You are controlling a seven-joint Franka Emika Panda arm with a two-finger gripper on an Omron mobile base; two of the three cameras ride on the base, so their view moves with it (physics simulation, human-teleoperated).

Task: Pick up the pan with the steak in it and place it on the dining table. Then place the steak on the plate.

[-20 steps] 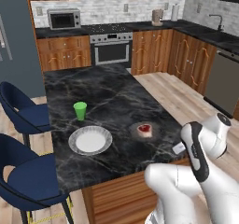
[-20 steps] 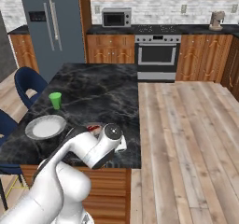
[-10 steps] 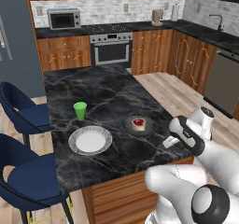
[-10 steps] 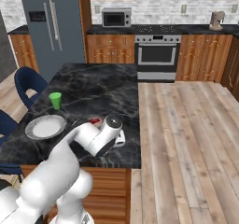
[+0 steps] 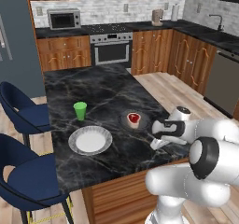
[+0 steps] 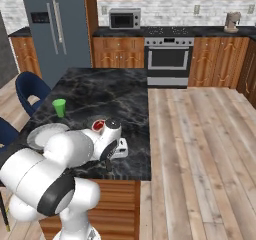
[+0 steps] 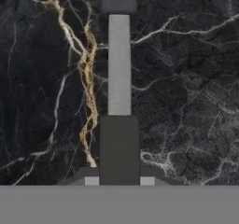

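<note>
left base view: the white arm bends low over the near right edge of the black white-veined marble worktop (image 5: 107, 92), its jaws (image 5: 156, 143) closed on the long thin grey handle of the small round dark grey frying pan (image 5: 134, 121). the pan sits flat on the worktop just beyond the jaws, the red steak with a tan rim (image 5: 134, 118) inside it. the round white-grey plate (image 5: 90, 140) lies well to the jaws' left.

right base view: the jaws (image 6: 121, 148) sit low beside the pan (image 6: 98, 126).

hand view: the handle (image 7: 119, 64) runs straight ahead of the jaws.
</note>
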